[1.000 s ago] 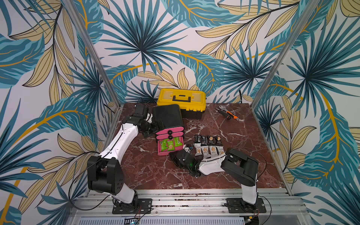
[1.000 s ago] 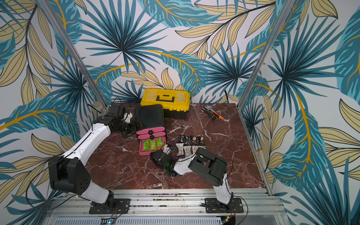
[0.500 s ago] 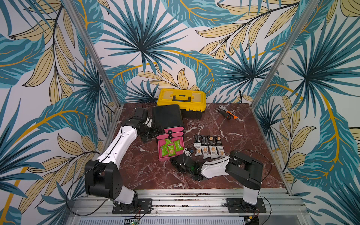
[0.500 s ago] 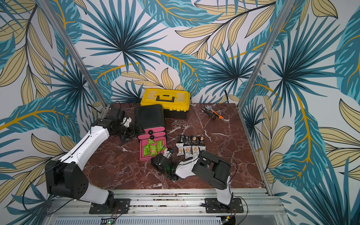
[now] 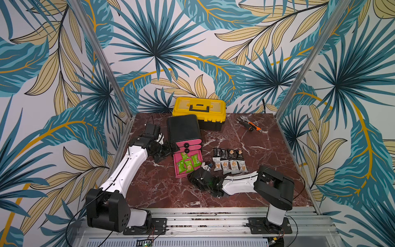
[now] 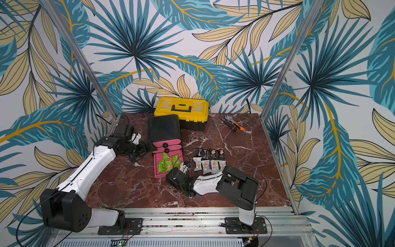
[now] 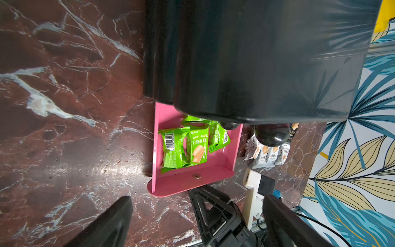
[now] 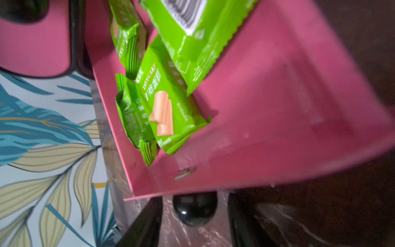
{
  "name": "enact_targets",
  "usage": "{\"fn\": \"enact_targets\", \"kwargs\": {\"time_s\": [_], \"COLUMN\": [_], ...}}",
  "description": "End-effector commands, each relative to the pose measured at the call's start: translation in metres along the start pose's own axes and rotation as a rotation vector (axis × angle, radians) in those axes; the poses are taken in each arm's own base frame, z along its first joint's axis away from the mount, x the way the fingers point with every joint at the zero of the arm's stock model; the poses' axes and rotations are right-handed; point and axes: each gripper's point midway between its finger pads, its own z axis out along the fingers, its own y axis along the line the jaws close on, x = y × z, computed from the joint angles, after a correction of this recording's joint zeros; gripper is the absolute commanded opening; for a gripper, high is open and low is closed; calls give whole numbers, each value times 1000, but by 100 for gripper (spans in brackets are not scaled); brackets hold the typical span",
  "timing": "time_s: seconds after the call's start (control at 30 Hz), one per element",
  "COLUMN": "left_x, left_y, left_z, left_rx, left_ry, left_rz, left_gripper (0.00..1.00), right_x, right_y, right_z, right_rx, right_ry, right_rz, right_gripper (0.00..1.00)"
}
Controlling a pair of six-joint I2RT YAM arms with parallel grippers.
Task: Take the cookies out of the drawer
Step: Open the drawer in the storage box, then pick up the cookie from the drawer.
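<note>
Your right fingers (image 8: 147, 226) stand part open either side of the drawer's black knob (image 8: 195, 208), with gaps on both sides and no grip. Your left fingers (image 7: 111, 222) are spread wide and empty, beside the black cabinet (image 5: 183, 128). The bottom pink drawer (image 5: 181, 176) is out, with four green cookies (image 5: 188, 163) lying loose inside. On the desk (image 5: 267, 149) just right of it are four black cookies (image 5: 227, 153) in a row, with four white cookies (image 5: 229, 166) nearer you.
</note>
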Motion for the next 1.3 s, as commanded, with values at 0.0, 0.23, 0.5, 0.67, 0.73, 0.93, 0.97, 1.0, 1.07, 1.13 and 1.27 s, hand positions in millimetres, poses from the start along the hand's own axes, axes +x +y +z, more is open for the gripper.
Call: {"fn": "enact_targets", "kwargs": {"time_s": [0.0, 0.23, 0.5, 0.67, 0.73, 0.93, 0.97, 1.0, 1.07, 1.13, 1.27], "left_x": [4, 0, 3, 6, 9, 13, 13, 14, 15, 17, 19], "left_y": [8, 25, 44, 68, 75, 82, 83, 84, 84, 85, 86], "left_z": [0, -3, -13, -21, -21, -23, -24, -24, -24, -23, -22], "left_rx": [-28, 10, 27, 3, 26, 42, 39, 38, 37, 37, 44], "left_ry": [-8, -12, -43, -66, -61, -53, -56, -55, -54, -51, -56], "left_rz": [0, -95, -164, -205, -246, -279, -280, -283, -287, -294, -306], "left_gripper": [100, 100, 100, 100, 100, 100, 100, 100, 100, 100, 100], "right_x": [-2, -17, -31, -45, -49, -44, -41, -39, -36, -31, -23], "right_y": [21, 54, 79, 74, 70, 65, 64, 63, 60, 59, 59], "right_z": [-15, -42, -36, -17, -10, 3, 5, 7, 10, 13, 20], "right_rx": [3, 111, 176, 219, 243, 258, 258, 258, 263, 262, 254], "right_ry": [8, 11, 82, 133, 156, 219, 230, 239, 251, 263, 294], "right_rz": [-85, -337, -515, -499, -506, -538, -537, -534, -532, -538, -533], "right_gripper": [59, 54, 53, 54, 54, 53, 53, 53, 52, 52, 52]}}
